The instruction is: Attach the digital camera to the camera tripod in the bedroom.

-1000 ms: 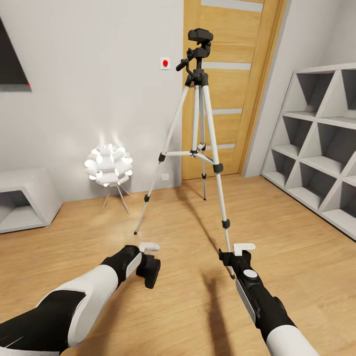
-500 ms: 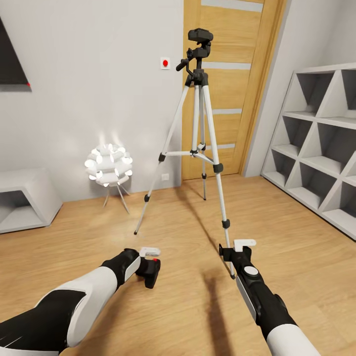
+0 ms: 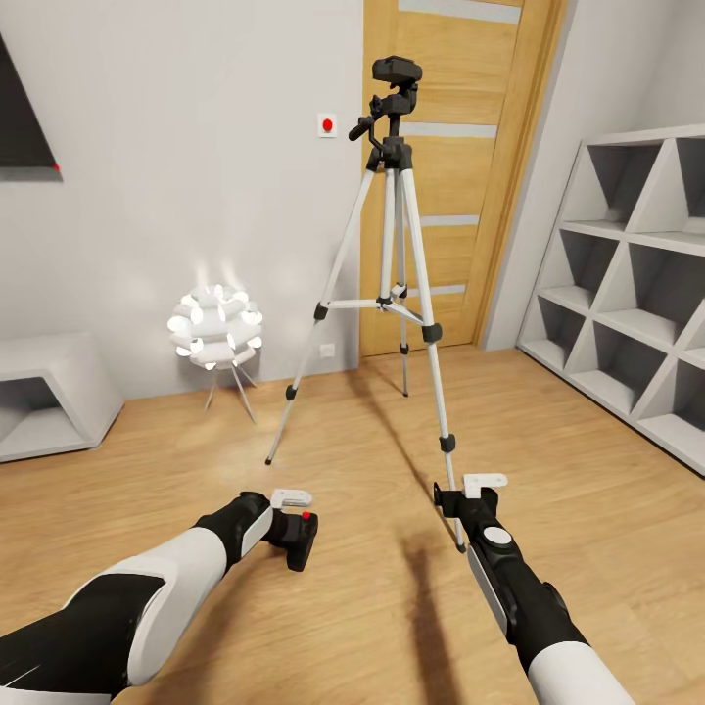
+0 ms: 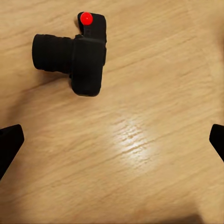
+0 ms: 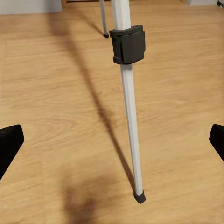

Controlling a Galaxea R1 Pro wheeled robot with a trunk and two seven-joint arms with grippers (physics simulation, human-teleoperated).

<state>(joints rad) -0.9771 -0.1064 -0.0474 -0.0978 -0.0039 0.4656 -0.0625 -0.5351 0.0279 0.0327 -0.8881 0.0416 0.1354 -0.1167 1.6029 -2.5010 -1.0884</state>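
My left gripper (image 3: 294, 514) has dropped slightly, fingers spread above the digital camera (image 4: 74, 56); right gripper (image 3: 468, 497) spread beside the camera tripod (image 3: 397, 284) leg.

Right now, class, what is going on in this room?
A two-armed robot is working on a bedroom floor. Its left gripper hangs open just above the digital camera, which lies on the wood floor, not yet gripped. Its right gripper, also open, is beside the near leg of the camera tripod, which stands before the wooden door with nothing mounted on its head.
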